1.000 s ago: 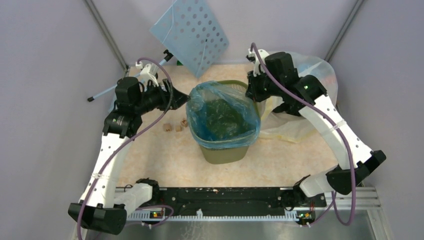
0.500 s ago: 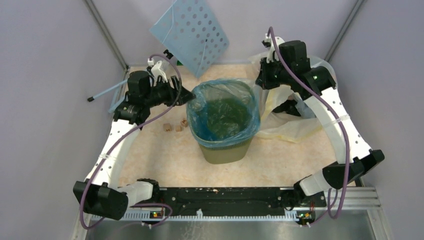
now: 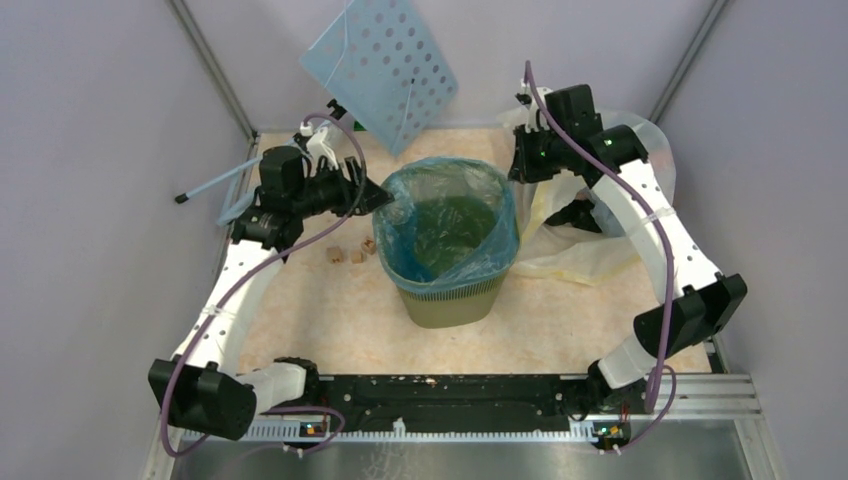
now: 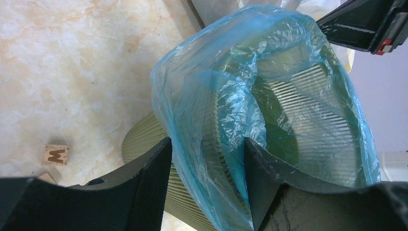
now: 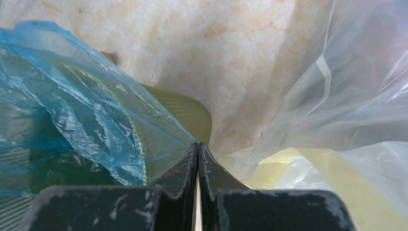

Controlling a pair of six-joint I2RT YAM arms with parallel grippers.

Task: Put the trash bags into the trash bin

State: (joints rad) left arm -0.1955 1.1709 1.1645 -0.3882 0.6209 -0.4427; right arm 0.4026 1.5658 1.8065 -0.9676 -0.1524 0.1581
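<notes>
- Since a second ago, the trash bag (image 3: 447, 215) has stayed open in a wide mouth round the rim of the trash bin (image 3: 450, 305). The left gripper (image 4: 207, 144) has been brought in closer, and the right gripper (image 5: 198, 147) has been lowered and moved aside a bit.
- Possible trouble: the film at the left rim looks only loosely hooked over. If it gets tugged or dropped, it could be pulled back inside, or the light bin could be dragged across the worktop (image 3: 330, 310).
- The big clear bag (image 3: 600, 250) just beside the right gripper could get snagged too.
- Left jaws are spread wide and straddle the bag's edge and the bin rim, with nothing clamped.
- Right jaws are pressed shut with the trash bag's edge pinched between them, and the tips sit just beside the bin's rim.
</notes>
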